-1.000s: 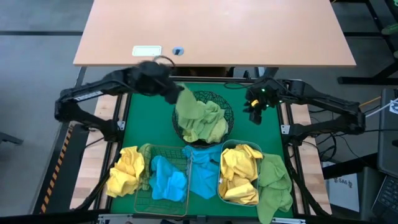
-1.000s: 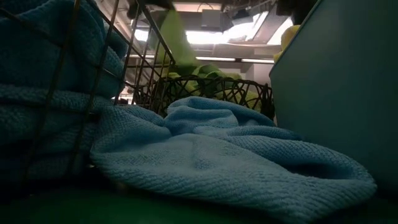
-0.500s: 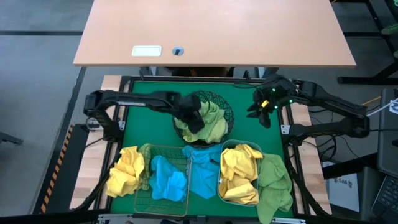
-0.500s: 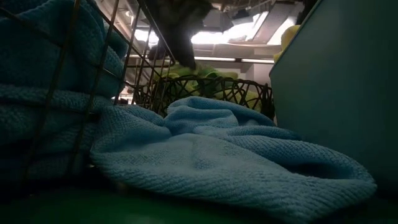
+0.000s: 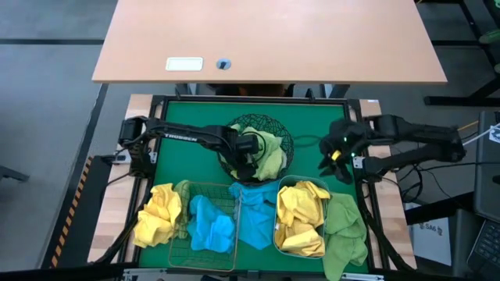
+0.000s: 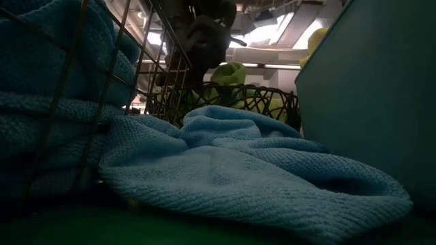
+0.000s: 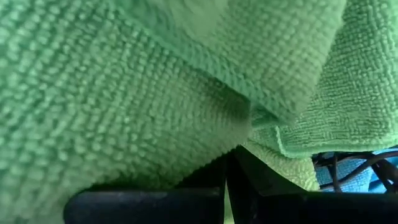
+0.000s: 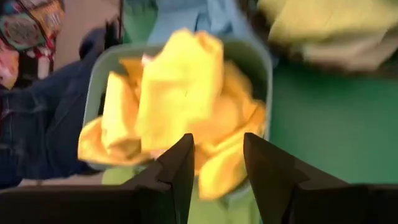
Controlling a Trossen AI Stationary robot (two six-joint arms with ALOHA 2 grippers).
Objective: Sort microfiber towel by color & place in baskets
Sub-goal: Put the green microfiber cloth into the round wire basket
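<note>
A round black wire-mesh bowl (image 5: 262, 119) at the table's middle holds light green towels (image 5: 272, 156). My left gripper (image 5: 248, 158) is down in it, shut on a green towel (image 7: 124, 93), and shows dark above the bowl (image 6: 204, 41) in the low view. My right gripper (image 5: 337, 154) hangs open and empty over the green mat, on the far side of the plastic tub (image 5: 276, 226) of yellow towels (image 8: 174, 93). The copper wire basket (image 5: 181, 234) holds a blue towel (image 5: 209, 226). My left gripper has the green towel's cloth (image 7: 242, 146) at the tips of its shut fingers, coming steeply from above. Bunched cloth hides whether it grips an edge, a fold or several layers. The towel lies slack on the green pile in the bowl.
Another blue towel (image 5: 254, 215) lies on the mat between basket and tub, close to the low camera (image 6: 238, 177). A yellow towel (image 5: 156, 215) lies left of the basket, a green one (image 5: 348, 230) right of the tub. A wooden table (image 5: 273, 39) stands beyond.
My left gripper has come down and toward the table's near right, from the bowl's far left into the bowl, tipping more downward. The green towel that hung below it now lies on the pile. My right gripper has swung toward the right and near edges, staying open.
</note>
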